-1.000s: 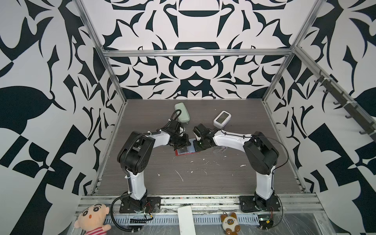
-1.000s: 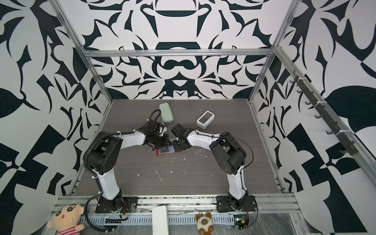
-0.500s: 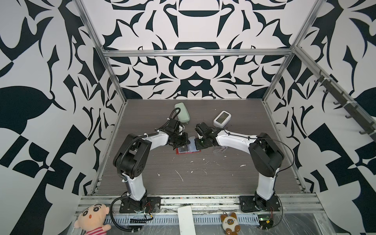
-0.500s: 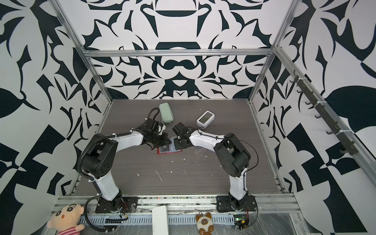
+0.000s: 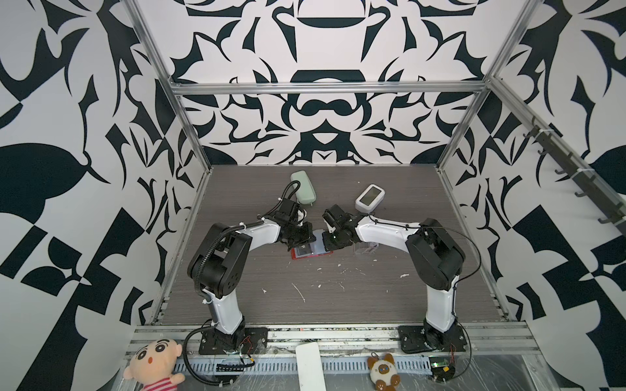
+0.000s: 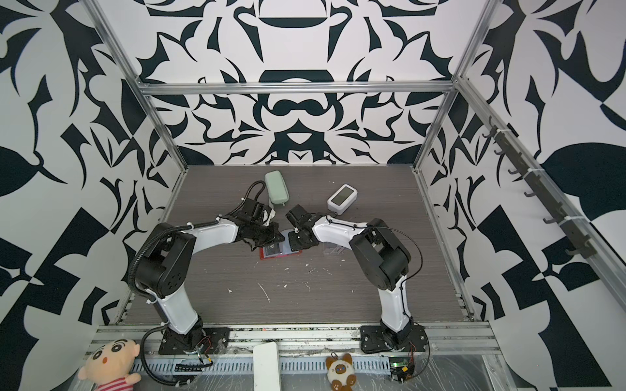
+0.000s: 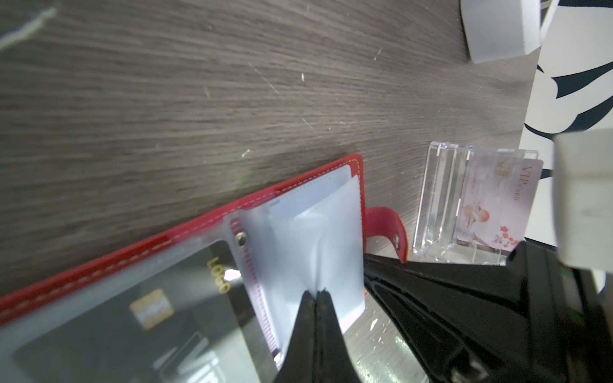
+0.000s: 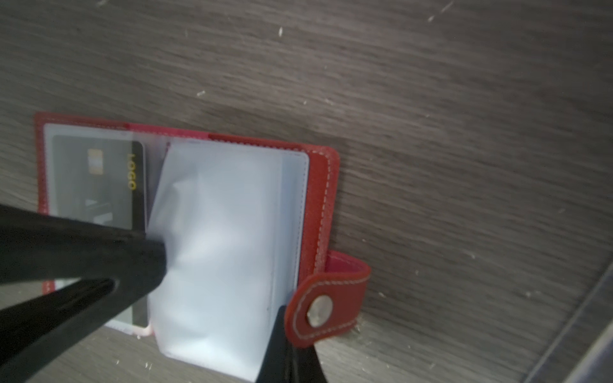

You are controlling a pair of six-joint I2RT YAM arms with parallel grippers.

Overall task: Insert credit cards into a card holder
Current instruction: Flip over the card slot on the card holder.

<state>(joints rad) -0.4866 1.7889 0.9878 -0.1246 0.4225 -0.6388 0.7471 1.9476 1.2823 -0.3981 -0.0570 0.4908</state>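
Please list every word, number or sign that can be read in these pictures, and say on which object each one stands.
"LOGO": gold letters on the black card in the red card holder.
"VIP CARD": on the whitish-pink card in the clear acrylic stand.
Too blurred to read: the small print on the whitish-pink card, and the large pale letters on the black card.

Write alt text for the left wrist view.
The closed left pincer pinches a clear sleeve page of the open red leather-look card holder on the grey wood-grain table; a black card sits sleeved, and a clear acrylic stand holds a whitish-pink VIP card.
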